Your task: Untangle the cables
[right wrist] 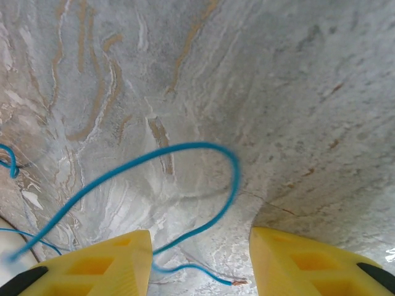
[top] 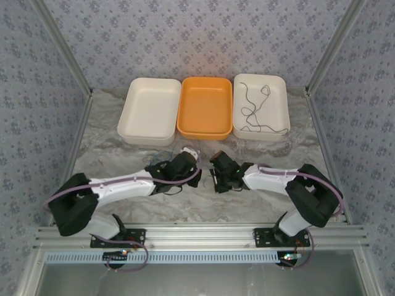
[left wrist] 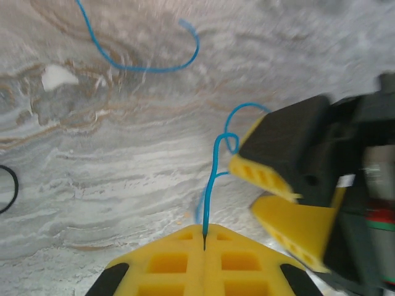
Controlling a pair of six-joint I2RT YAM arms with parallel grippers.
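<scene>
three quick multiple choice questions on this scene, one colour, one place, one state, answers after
1. What colour is the middle tray?
A white
B orange
C blue

2. Where does the black cable lie?
A in the middle tray
B between the left fingers
C in the right tray

3. How do the left fingers stand?
A shut on the blue cable
B open and empty
C shut on the black cable

Answers:
1 B, its floor and walls are orange.
2 C, the dark strand curls on that tray's white floor.
3 A, the blue strand runs out of the closed seam between them.
</scene>
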